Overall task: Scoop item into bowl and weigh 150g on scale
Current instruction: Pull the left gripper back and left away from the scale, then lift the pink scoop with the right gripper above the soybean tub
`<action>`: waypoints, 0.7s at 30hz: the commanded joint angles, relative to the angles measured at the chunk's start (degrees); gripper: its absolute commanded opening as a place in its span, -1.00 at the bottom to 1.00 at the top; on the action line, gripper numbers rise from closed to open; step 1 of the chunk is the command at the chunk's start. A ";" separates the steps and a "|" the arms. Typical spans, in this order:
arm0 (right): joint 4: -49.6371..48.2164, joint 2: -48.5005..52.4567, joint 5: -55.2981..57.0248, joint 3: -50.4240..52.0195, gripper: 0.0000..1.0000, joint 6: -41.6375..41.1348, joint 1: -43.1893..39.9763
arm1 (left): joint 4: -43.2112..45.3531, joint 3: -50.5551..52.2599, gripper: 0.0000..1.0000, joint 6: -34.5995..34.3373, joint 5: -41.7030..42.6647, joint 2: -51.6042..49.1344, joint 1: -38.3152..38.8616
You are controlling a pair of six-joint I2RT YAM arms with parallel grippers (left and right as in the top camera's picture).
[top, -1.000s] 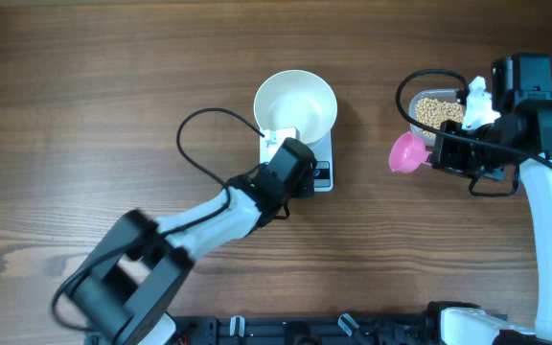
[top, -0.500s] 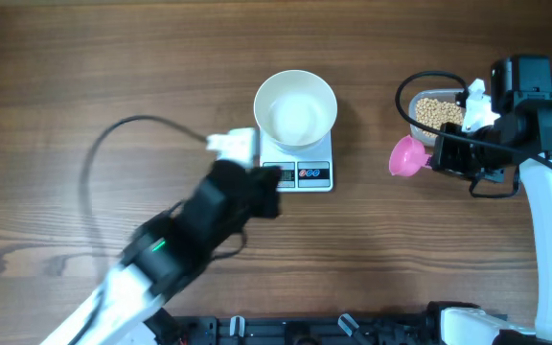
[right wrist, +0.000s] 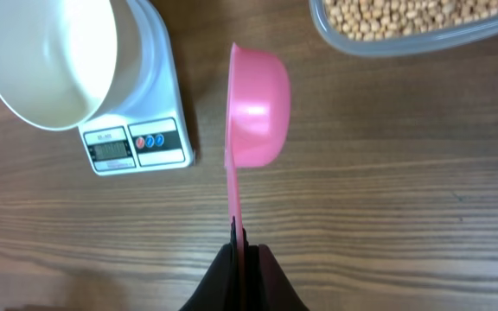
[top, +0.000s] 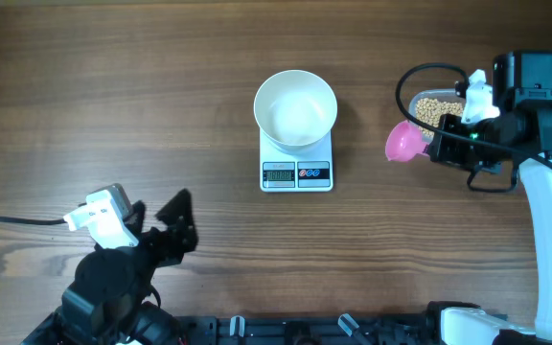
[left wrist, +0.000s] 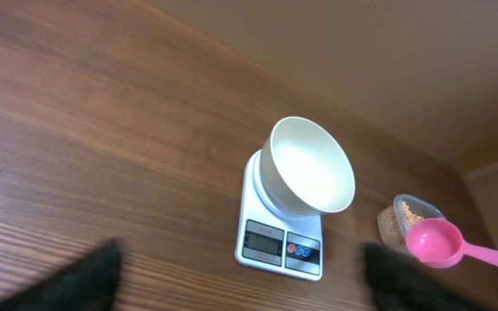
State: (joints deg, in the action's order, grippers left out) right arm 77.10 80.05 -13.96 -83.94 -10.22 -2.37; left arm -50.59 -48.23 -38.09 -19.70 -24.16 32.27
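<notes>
The white bowl (top: 295,107) stands on the small white scale (top: 297,173) at mid-table; it looks empty in the left wrist view, bowl (left wrist: 309,166). Tan beans (top: 436,109) fill a clear tub at the right. My right gripper (right wrist: 239,246) is shut on the handle of a pink scoop (right wrist: 258,104), whose cup hangs just left of the tub, and I see no beans in it. My left gripper (top: 158,217) is open near the table's front left edge, far from the scale, with nothing between its fingers (left wrist: 85,278).
The clear plastic tub (right wrist: 344,41) sits at the far right, behind the scoop. A black cable (top: 420,77) loops over the tub. Bare wooden table lies left of and in front of the scale.
My left arm has pulled back from the scale's front to the near left corner, and its gripper has opened. My right gripper has edged the scoop slightly toward the tub.
</notes>
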 commanded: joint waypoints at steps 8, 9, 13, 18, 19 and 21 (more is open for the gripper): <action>-0.85 -0.33 -1.40 -0.02 -0.91 -0.42 -0.11 | -0.09 0.22 1.00 0.33 -1.38 -0.96 -0.31; -0.92 -0.33 -1.62 -0.02 -0.91 -0.46 -0.11 | -0.09 0.22 1.00 0.33 -1.38 -0.96 -0.31; -2.16 -0.33 -4.22 -0.02 -0.92 -0.44 -0.11 | -0.09 0.22 1.00 0.33 -1.38 -0.96 -0.31; -4.96 -0.33 -7.54 -0.02 -0.91 -0.42 -0.11 | -0.09 0.22 1.00 0.33 -1.38 -0.96 -0.31; -5.86 -0.33 -7.54 -0.02 -0.91 -0.42 -0.11 | -0.09 0.22 1.00 0.33 -1.38 -0.96 -0.31; -7.15 -0.33 -7.52 -0.02 -0.91 -0.39 -0.11 | -0.09 0.22 1.00 0.33 -1.38 -0.96 -0.31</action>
State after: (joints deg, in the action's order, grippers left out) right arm 71.53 80.05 -19.14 -83.94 -10.24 -2.37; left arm -50.63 -48.23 -38.20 -19.90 -24.91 32.27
